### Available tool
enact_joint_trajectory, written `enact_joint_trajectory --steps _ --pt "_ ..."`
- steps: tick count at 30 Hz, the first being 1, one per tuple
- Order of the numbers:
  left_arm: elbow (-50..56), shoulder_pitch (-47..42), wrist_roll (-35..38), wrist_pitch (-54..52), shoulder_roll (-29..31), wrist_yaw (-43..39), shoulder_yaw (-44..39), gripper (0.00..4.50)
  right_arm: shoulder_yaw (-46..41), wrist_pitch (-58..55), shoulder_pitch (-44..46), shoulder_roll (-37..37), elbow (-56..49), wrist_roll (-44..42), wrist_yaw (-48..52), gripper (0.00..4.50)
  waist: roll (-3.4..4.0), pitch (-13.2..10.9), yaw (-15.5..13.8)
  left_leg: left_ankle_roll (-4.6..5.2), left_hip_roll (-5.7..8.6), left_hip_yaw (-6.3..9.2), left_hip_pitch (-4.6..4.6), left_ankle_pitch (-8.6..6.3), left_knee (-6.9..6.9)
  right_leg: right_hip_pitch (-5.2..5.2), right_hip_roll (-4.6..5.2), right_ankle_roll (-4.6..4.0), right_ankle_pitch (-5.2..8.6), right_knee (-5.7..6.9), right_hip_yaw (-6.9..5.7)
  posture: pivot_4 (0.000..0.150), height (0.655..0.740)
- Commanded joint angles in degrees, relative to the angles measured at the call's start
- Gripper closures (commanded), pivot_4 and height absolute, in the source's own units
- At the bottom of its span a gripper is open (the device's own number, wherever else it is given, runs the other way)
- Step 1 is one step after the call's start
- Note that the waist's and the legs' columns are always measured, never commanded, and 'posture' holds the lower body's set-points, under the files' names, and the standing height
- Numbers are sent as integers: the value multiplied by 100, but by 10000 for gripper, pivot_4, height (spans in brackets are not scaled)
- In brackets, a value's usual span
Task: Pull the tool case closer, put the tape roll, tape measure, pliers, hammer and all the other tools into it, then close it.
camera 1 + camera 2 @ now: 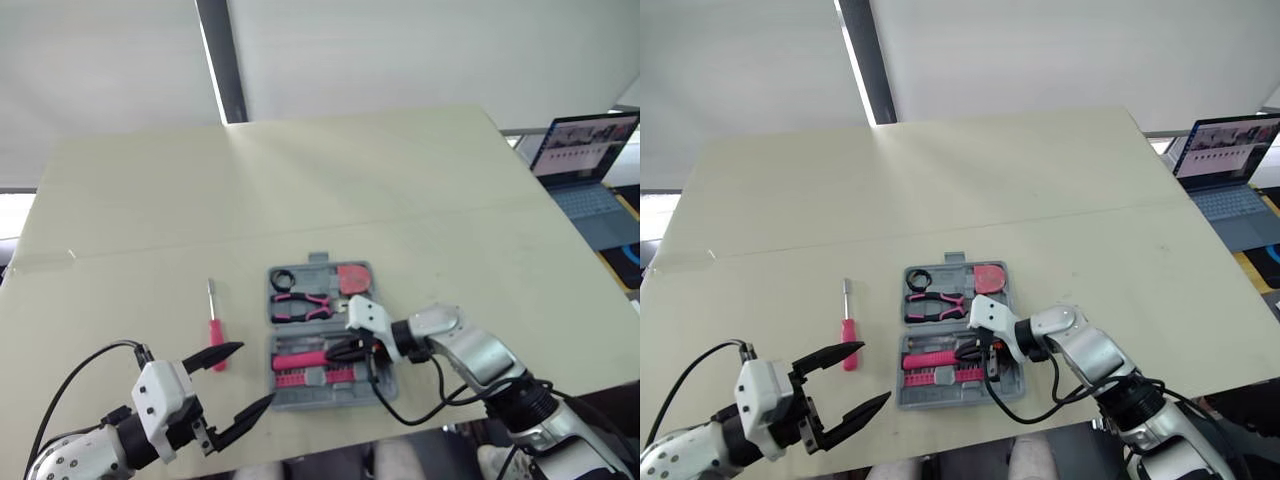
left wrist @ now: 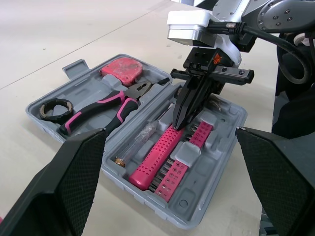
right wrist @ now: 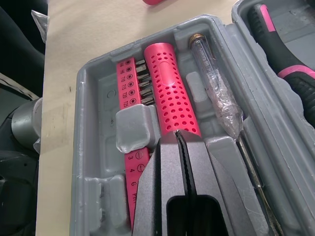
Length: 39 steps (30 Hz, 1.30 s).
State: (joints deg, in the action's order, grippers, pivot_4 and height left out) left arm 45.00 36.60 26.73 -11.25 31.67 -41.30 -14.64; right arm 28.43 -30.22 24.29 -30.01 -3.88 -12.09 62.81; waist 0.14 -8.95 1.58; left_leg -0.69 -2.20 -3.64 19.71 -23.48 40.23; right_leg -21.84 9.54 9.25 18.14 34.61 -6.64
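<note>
Currently right gripper, fingers together, rests on pink perforated handle; left gripper spread. Unseated, it could jam grey plastic tool case.

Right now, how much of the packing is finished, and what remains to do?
Done: the tool case lies open near the robot, holding tape roll, pliers and tape measure. In hand: the shut right end effector touches the pink perforated handle in the case. To do: the red screwdriver lies on the table by the open left end effector; the case is not closed.
</note>
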Motion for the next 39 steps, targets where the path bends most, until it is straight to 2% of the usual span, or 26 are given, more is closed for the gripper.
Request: enact_joint_trajectory --steps 1,14,17,19,26,32,35,39 --pt "323 -32 102 -33 27 63 -10 0 240 -132 -145 -27 445 357 -115 44826 -1 11 -3 0 0 0 -34 0 -13 32 0 -2 1 -10 0 1500 7373" --pt "291 20 90 -21 1 12 -81 0 456 91 -209 217 1472 603 -85 44826 -3 140 5 -5 -7 1 -72 -3 -27 65 -3 -12 7 -19 -4 1500 7373" --pt "278 41 88 -7 -1 -5 -98 0 496 121 -220 256 1649 647 -59 44826 14 149 6 -8 -14 1 -114 -5 -38 115 -11 -14 7 -42 -7 1500 7373" --pt "279 30 94 -18 4 -3 -105 0 522 165 -247 250 1718 685 -35 44826 23 171 5 -13 -23 0 -147 -10 -57 149 -19 -17 9 -64 -9 1500 7373" --pt "363 -80 131 -149 37 63 -75 0 450 218 -352 171 1661 679 -44 44826 34 197 3 -19 -31 0 -149 -13 -57 149 -26 -22 11 -64 -8 1500 7373" --pt "327 -160 138 -271 36 92 -9 0 -217 46 -388 76 741 252 -135 44826 31 196 -22 -16 -31 0 -144 -15 -53 149 -26 -22 11 -67 -8 1500 7373" --pt "272 -292 157 -430 -33 243 49 0 -720 -466 -382 -39 -113 -154 -236 44826 97 139 -61 -10 -31 0 -125 -25 -33 139 -25 -24 10 -70 -7 1500 7373" --pt "255 -523 293 -835 28 405 61 0 -1324 -1317 -423 -322 -1105 -620 -438 44826 111 100 -128 -10 -33 0 -84 -27 -23 95 -26 -21 9 -60 -10 1500 7373"
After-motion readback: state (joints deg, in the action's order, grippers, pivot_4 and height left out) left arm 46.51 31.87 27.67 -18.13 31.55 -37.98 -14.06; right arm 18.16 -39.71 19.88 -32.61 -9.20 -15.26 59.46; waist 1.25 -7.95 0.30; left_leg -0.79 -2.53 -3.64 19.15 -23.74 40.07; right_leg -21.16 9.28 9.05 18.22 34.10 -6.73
